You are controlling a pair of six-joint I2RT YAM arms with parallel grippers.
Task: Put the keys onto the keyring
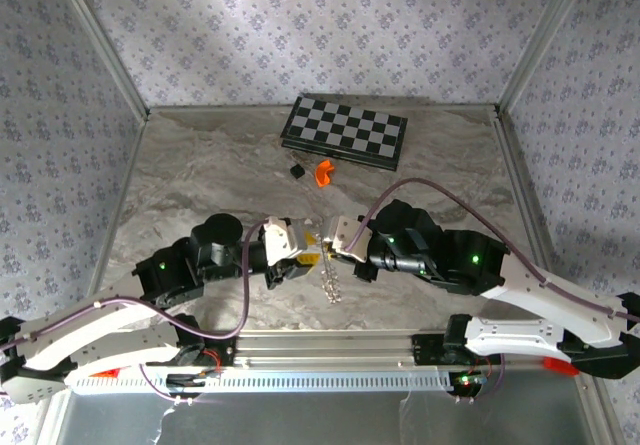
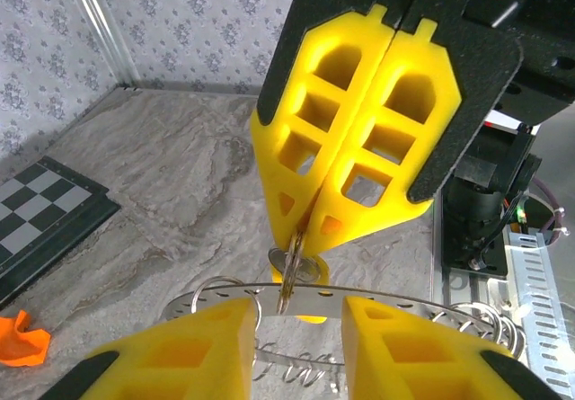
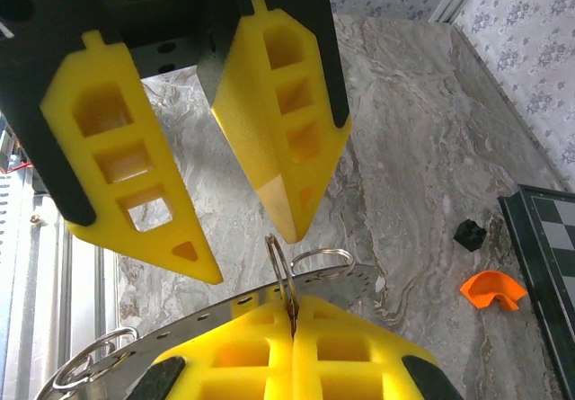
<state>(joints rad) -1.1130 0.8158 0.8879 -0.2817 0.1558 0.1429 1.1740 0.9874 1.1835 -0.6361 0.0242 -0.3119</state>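
Note:
The keyring (image 2: 377, 299) is a thin silvery perforated band carrying small wire rings, held up above the table; it is a stiff curved hoop. My right gripper (image 3: 294, 315) is shut on a small split ring (image 3: 278, 256) that stands up through the band (image 3: 350, 283). In the left wrist view the right gripper (image 2: 301, 225) comes down from above, pinching that ring (image 2: 289, 274). A tiny yellow key (image 2: 312, 318) with a silver disc hangs just behind it. My left gripper (image 2: 299, 328) is open, its fingers pointing at the band on either side of the small ring without closing on it, facing the right gripper (image 1: 327, 250).
A folded chessboard (image 1: 345, 132) lies at the back of the table. An orange curved piece (image 1: 323, 172) and a small black cube (image 1: 296, 170) sit just in front of it. A metal rail (image 1: 330, 345) runs along the near edge. Patterned walls enclose the table.

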